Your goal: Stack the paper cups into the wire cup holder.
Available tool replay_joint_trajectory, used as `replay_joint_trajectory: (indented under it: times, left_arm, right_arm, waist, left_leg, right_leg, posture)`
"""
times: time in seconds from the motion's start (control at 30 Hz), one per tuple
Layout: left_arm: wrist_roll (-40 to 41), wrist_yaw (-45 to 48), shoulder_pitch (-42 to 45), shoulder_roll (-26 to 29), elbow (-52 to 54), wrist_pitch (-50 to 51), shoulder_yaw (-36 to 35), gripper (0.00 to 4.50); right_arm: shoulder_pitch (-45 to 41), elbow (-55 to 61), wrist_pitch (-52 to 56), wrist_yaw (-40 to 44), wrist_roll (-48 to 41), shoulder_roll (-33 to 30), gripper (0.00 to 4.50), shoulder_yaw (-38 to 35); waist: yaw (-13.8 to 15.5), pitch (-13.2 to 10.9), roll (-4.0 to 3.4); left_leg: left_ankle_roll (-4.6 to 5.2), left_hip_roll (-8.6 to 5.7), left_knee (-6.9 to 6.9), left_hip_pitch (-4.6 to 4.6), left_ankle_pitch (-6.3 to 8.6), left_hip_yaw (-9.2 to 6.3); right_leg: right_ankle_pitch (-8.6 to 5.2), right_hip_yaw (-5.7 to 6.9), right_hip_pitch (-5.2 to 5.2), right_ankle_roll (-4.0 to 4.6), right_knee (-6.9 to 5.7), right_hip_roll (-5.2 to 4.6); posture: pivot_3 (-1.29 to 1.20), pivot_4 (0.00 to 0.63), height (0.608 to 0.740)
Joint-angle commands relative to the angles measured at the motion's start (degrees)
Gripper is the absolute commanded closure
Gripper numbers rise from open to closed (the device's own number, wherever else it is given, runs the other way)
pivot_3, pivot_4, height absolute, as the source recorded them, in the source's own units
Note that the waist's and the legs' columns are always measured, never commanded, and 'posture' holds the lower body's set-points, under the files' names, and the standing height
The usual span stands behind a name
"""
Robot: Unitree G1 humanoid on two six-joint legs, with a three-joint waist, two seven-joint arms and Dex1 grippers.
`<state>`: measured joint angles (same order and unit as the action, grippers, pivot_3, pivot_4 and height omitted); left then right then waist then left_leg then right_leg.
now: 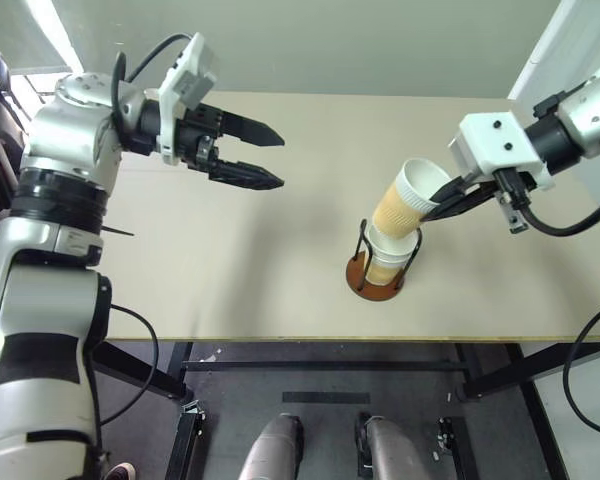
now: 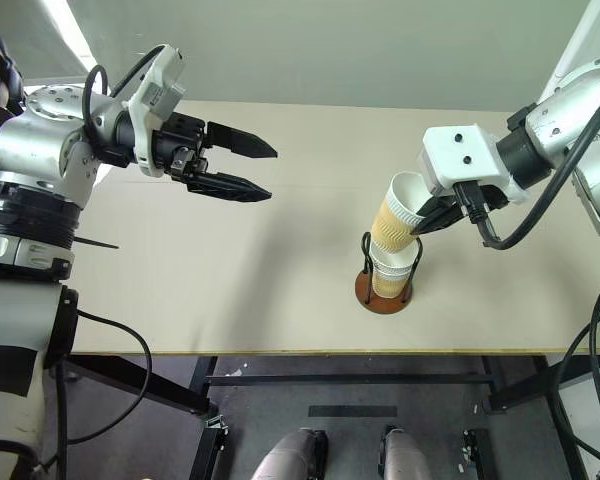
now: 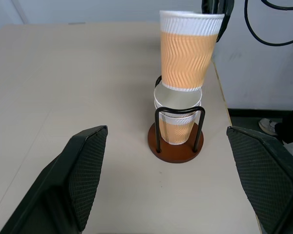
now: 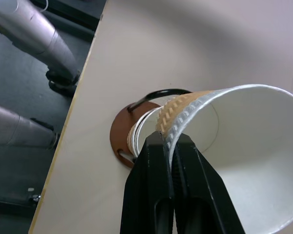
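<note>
Right gripper (image 1: 448,197) pinches last paper cup (image 1: 402,203) by its rim, centre-right, tilted over wire cup holder (image 1: 378,272). Left gripper (image 1: 263,155) open, empty. You'll likely need to straighten, then lower.

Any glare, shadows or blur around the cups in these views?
Left eye view: ceiling light strip glares top left; soft arm shadows on the table. Left wrist view: held cup and holder are sharp, own fingers too. Right wrist view: cup rim is soft up close, no glare.
</note>
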<state>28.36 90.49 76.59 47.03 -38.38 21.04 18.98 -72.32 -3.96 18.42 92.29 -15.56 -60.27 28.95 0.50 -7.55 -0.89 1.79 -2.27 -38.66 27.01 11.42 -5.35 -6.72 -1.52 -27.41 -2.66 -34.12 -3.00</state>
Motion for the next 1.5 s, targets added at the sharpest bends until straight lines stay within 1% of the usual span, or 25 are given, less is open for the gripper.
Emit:
replay_joint_trajectory:
  times: [0.03,0.53,0.6,0.7,0.8,0.83,0.9,0.97,1.03,1.1,1.17,1.23,1.27,1.37,1.43,1.5]
  left_arm:
    - [1.3,2.0,0.1,1.3,2.3,0.1,-1.6,0.30]
    - [0.5,2.0,-1.6,1.0,2.8,0.2,-2.6,0.30]
    - [0.2,2.0,-1.7,0.8,2.6,0.1,-2.7,0.30]
    - [-0.2,2.0,-1.7,0.5,2.6,0.1,-2.9,0.30]
    - [-0.4,2.0,-2.0,0.3,3.1,0.5,-3.2,0.30]
    - [-0.4,2.0,-2.1,0.3,3.4,0.7,-3.3,0.30]
    - [-0.3,2.0,-2.4,0.5,3.9,1.2,-3.6,0.30]
    - [-0.5,2.0,-3.0,0.6,4.5,1.7,-4.2,0.30]
    - [-1.0,2.0,-3.8,0.6,5.0,2.4,-5.4,0.30]
    - [-1.4,1.0,-5.1,0.4,5.5,3.2,-7.2,0.30]
    - [-2.3,-0.5,-6.6,0.5,5.7,3.2,-8.6,0.30]
    - [-3.3,-2.0,-8.1,0.5,5.4,2.9,-9.6,0.30]
    - [-3.8,-3.2,-8.7,0.1,5.0,3.1,-10.4,0.30]
    - [-5.1,-7.1,-10.0,-1.4,3.7,2.1,-12.6,0.30]
    - [-6.9,-12.8,-10.4,-3.2,2.0,-0.3,-14.3,0.30]
    - [-8.6,-18.6,-10.8,-5.1,0.3,-2.0,-16.1,0.30]
  right_arm:
    - [-0.8,-1.7,-3.0,0.2,1.6,0.4,4.46,1.0]
    - [-0.5,-4.4,-10.4,0.2,2.8,-0.3,4.46,6.5]
    - [-0.2,-4.7,-10.7,0.2,3.9,0.5,4.46,6.3]
    - [0.4,-4.2,-8.6,0.2,3.4,2.1,3.86,5.1]
    - [0.9,-3.9,-5.3,0.2,3.1,4.7,2.83,2.6]
    - [1.1,-4.0,-4.1,0.2,3.1,5.5,2.41,1.6]
    - [1.5,-4.0,-1.8,-0.6,3.0,7.0,1.79,-0.6]
    - [1.0,-4.1,2.9,-2.8,2.1,8.8,1.07,-3.0]
    - [0.3,-5.1,8.7,-4.9,0.5,10.5,0.45,-6.1]
    - [0.0,-7.1,15.8,-8.0,-2.1,12.5,0.45,-10.5]
    - [1.1,-9.5,19.6,-12.4,-3.6,14.4,0.45,-14.8]
    - [2.5,-13.4,20.9,-18.1,-2.8,16.4,0.45,-18.0]
    - [3.7,-15.9,20.4,-20.6,-1.9,17.1,0.45,-19.0]
    - [6.7,-20.4,17.8,-24.5,0.3,18.2,0.45,-20.3]
    - [8.3,-24.5,15.9,-27.6,1.4,19.3,0.45,-21.6]
    - [8.3,-30.2,12.5,-32.8,2.8,21.0,0.45,-23.4]
  waist:
    - [0.0,0.0,-0.01]
    - [0.0,0.0,-0.01]
    - [0.0,0.0,-0.01]
    - [-0.1,0.0,-0.01]
    - [-0.2,0.0,-0.01]
    - [-0.2,0.0,-0.01]
    - [-0.2,0.0,-0.01]
    - [-0.2,0.0,-0.01]
    - [-0.3,0.0,-0.01]
    - [-0.3,0.0,-0.01]
    - [-0.2,0.0,-0.01]
    - [-0.2,0.0,-0.01]
    - [-0.1,0.0,-0.01]
    - [0.1,0.0,0.01]
    - [0.2,0.0,0.00]
    - [0.1,0.0,-0.01]
  left_leg:
    - [0.00,0.00,-0.01,0.02,0.00,-0.03]
    - [-0.02,-0.01,-0.06,0.01,-0.03,-0.02]
    - [-0.03,0.02,-0.07,-0.01,-0.03,-0.05]
    - [-0.03,0.01,-0.09,-0.02,-0.05,-0.04]
    - [-0.04,0.00,-0.12,-0.05,-0.06,-0.01]
    - [-0.05,-0.01,-0.12,-0.06,-0.08,0.02]
    - [-0.05,-0.01,-0.15,-0.03,-0.11,0.00]
    - [-0.06,0.01,-0.19,-0.01,-0.12,-0.04]
    - [-0.07,-0.02,-0.19,-0.05,-0.12,0.00]
    - [-0.10,-0.02,-0.21,-0.05,-0.14,-0.01]
    - [-0.14,-0.02,-0.24,-0.07,-0.16,-0.02]
    - [-0.20,-0.02,-0.24,-0.10,-0.21,-0.03]
    - [-0.23,-0.01,-0.25,-0.12,-0.23,-0.04]
    - [-0.28,-0.01,-0.25,-0.17,-0.29,-0.10]
    - [-0.28,-0.02,-0.27,-0.14,-0.33,-0.10]
    - [-0.29,-0.04,-0.27,-0.11,-0.39,-0.08]
  right_leg:
    - [0.00,-0.01,0.00,0.00,-0.01,-0.01]
    - [-0.01,0.01,-0.02,0.03,-0.16,-0.02]
    - [-0.02,0.00,-0.01,0.04,-0.19,-0.05]
    - [-0.03,0.01,-0.01,0.05,-0.24,-0.04]
    - [-0.03,-0.01,-0.02,0.06,-0.32,-0.02]
    - [-0.03,0.01,-0.03,0.06,-0.35,0.00]
    - [-0.03,0.00,-0.08,0.06,-0.46,-0.02]
    - [-0.06,0.01,-0.10,0.11,-0.51,-0.04]
    - [-0.09,0.03,-0.10,0.15,-0.58,-0.01]
    - [-0.10,0.01,-0.11,0.18,-0.67,-0.02]
    - [-0.12,-0.01,-0.11,0.20,-0.73,-0.03]
    - [-0.12,0.01,-0.12,0.22,-0.79,-0.01]
    - [-0.12,0.00,-0.10,0.24,-0.81,-0.02]
    - [-0.09,0.03,-0.05,0.28,-0.84,-0.02]
    - [-0.02,0.03,-0.08,0.31,-0.86,-0.05]
    - [0.06,0.02,-0.12,0.28,-0.87,-0.05]
  posture:
    - [0.00,0.150,0.740]
    - [0.00,0.150,0.740]
    - [0.00,0.150,0.740]
    - [0.00,0.150,0.740]
    - [0.00,0.150,0.740]
    - [0.00,0.150,0.740]
    - [0.00,0.150,0.740]
    - [0.00,0.150,0.740]
    - [0.00,0.150,0.740]
    - [0.00,0.150,0.740]
    - [0.00,0.150,0.740]
    - [0.00,0.150,0.740]
    - [0.00,0.150,0.740]
    - [0.00,0.150,0.740]
    - [0.00,0.150,0.740]
    - [0.00,0.150,0.740]
